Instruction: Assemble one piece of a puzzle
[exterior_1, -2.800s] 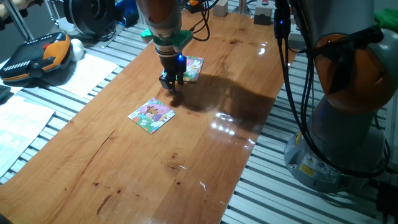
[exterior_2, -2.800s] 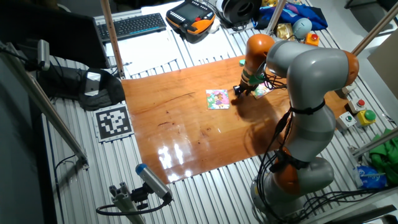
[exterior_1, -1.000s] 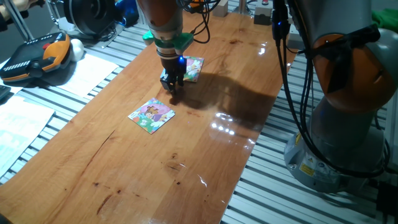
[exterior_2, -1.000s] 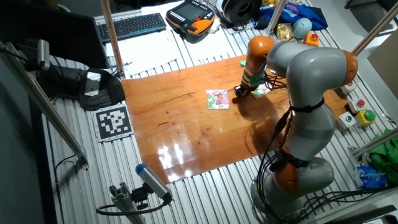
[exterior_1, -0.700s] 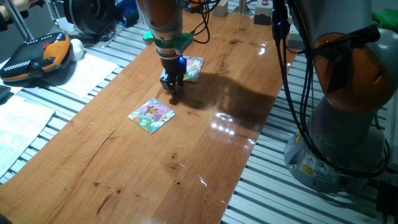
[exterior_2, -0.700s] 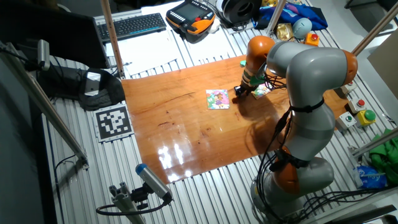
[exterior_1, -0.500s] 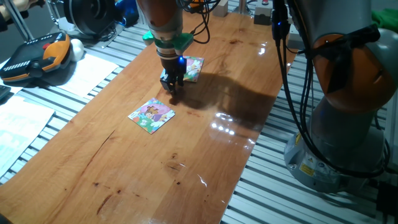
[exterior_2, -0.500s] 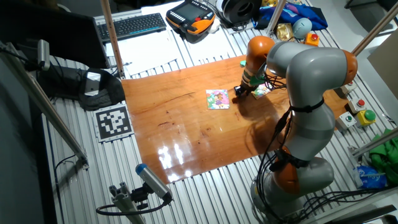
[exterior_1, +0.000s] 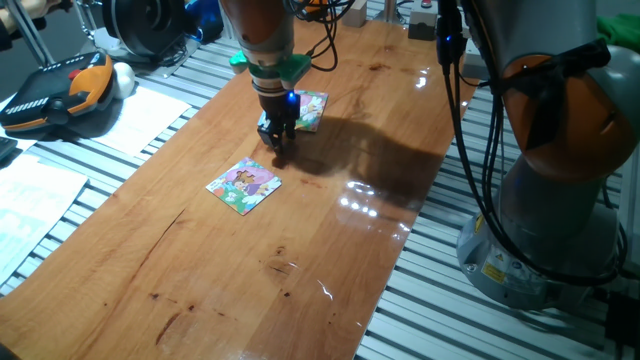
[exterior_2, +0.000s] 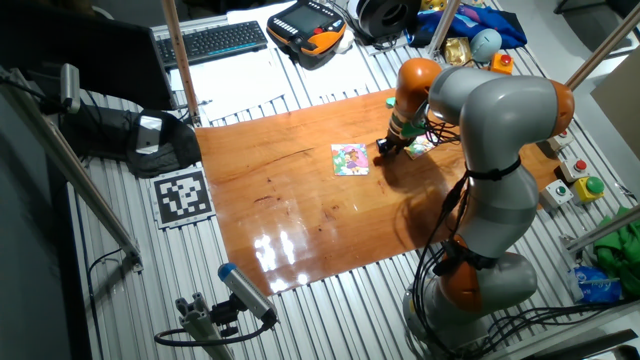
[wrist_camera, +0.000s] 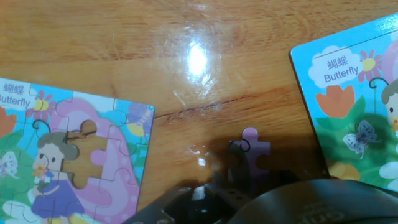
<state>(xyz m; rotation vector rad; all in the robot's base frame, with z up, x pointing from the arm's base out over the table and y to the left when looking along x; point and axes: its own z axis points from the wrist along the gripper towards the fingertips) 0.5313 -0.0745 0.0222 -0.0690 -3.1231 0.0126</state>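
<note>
Hand view shows the tool (wrist_camera: 239, 186) at the very bottom, dark and blurry. Its tips stand right at the piece (wrist_camera: 252, 152), but I cannot tell if they are spread or pinching it. The piece is tiny, flat and pinkish purple. It lies on the bare brown wooden surface (wrist_camera: 124, 50). Its round knob points away from the tool, so its long way runs from near to far in this view. The low part of the piece is hidden by the tool.

On the left lies the puzzle (wrist_camera: 56, 155), flat on the surface. It has a girl in a purple dress, a big pink shape and the word "Butterfly" in the corner. One hole shows in the middle of the puzzle, and brown wood shows through it. The piece is near the puzzle but not touching it.

On the right lies the other board (wrist_camera: 360, 93), with flowers and the word "Butterfly" too. The piece sits between the two boards.

From one fixed view, the tool (exterior_1: 277, 137) points straight down between the puzzle (exterior_1: 244, 185) and the other board (exterior_1: 308, 110).
</note>
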